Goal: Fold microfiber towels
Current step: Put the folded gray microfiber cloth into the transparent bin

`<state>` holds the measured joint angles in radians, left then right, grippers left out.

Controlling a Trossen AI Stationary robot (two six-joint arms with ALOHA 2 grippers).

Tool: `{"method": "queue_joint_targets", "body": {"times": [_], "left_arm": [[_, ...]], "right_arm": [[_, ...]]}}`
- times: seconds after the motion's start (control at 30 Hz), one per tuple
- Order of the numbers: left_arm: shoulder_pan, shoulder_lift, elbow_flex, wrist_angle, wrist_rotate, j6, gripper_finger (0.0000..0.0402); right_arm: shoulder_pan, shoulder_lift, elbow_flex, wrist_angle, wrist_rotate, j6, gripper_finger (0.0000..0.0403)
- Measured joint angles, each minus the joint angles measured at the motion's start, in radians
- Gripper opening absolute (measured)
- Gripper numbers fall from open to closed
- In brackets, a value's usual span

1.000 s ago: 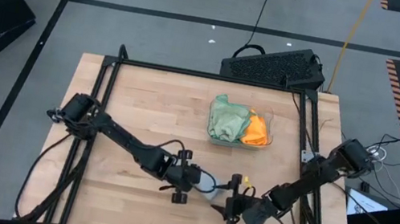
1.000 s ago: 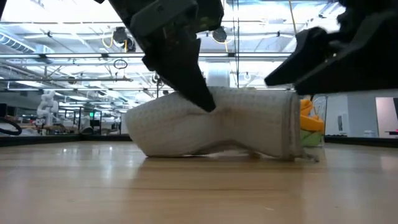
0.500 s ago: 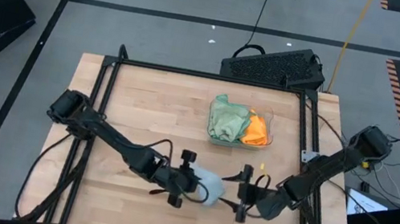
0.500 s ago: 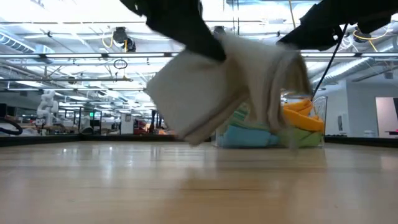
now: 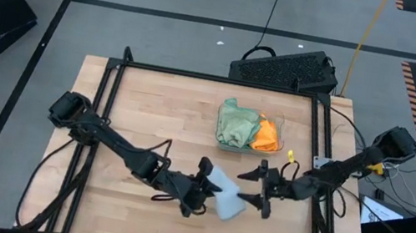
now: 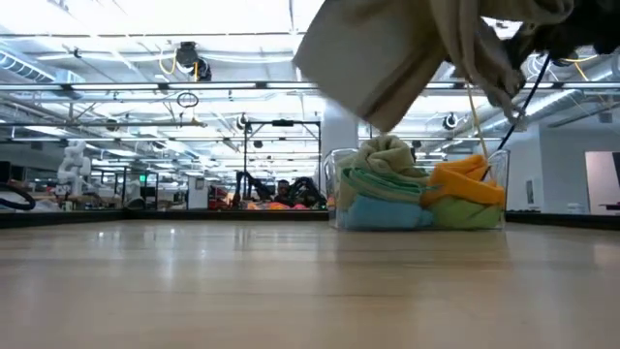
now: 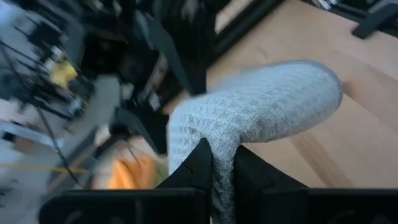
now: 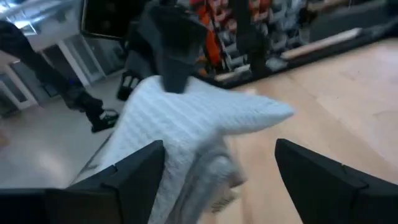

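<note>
A light grey microfiber towel (image 5: 228, 201) hangs in the air near the table's front, between my two grippers. In the low view it (image 6: 387, 53) is clear of the tabletop. My left gripper (image 5: 205, 185) is shut on it. My right gripper (image 5: 258, 189) is open just right of it, and the towel's other end (image 8: 186, 124) reaches between its spread fingers. More towels lie bunched in a clear plastic tray (image 5: 283, 127): sage green (image 5: 236, 123), orange (image 5: 268, 135) and, in the low view, blue (image 6: 383, 213). My left gripper pinches a bunched fold of the grey towel (image 7: 219, 140) between its two shut fingers, coming from the table's left. The towel stands out past the fingertips, lifted clear of the table. My right gripper: the towel lies beside one finger (image 8: 134, 171); I cannot tell whether it touches.
The tray stands at the table's far middle, right of centre. A black metal frame (image 5: 113, 75) runs along the table's edges. A dark keyboard-like object (image 5: 284, 68) lies beyond the far edge. Bare wood (image 5: 157, 116) lies left of the tray.
Both grippers have risen, and the grey towel, which lay bunched on the table, is now lifted clear. My left gripper has gone toward the table's right edge with it. My right gripper has gone toward the far edge.
</note>
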<state>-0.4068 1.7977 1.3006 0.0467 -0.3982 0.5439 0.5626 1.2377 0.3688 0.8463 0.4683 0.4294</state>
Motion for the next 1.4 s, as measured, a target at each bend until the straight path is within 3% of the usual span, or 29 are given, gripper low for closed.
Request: {"method": "queue_joint_targets", "body": {"times": [0.13, 0.27, 0.57, 0.67, 1.0, 1.17, 1.4], "left_arm": [[0.003, 0.000, 0.000, 0.084, 0.000, 0.080, 0.0035], [0.004, 0.000, 0.000, 0.161, 0.005, 0.161, 0.0035], [0.044, 0.000, 0.000, 0.302, 0.124, 0.234, 0.0035], [0.052, 0.000, 0.000, 0.324, 0.132, 0.263, 0.0035], [0.091, 0.000, 0.000, 0.357, 0.159, 0.267, 0.0035], [0.092, 0.001, 0.000, 0.369, 0.127, 0.256, 0.0035], [0.076, 0.001, 0.000, 0.369, 0.037, 0.227, 0.0035]], "right_arm": [[-0.005, 0.000, -0.070, 0.172, -0.014, -0.124, 0.0328], [-0.005, -0.001, -0.092, 0.288, -0.114, -0.203, 0.0357], [-0.047, 0.001, -0.080, 0.288, -0.174, -0.206, 0.0365], [-0.067, 0.002, -0.075, 0.294, -0.233, -0.192, 0.0365], [-0.124, 0.103, 0.019, 0.295, -0.272, -0.259, 0.0364], [-0.136, 0.131, 0.053, 0.299, -0.289, -0.302, 0.0340], [-0.145, 0.130, 0.053, 0.291, -0.289, -0.265, 0.0241]]}}
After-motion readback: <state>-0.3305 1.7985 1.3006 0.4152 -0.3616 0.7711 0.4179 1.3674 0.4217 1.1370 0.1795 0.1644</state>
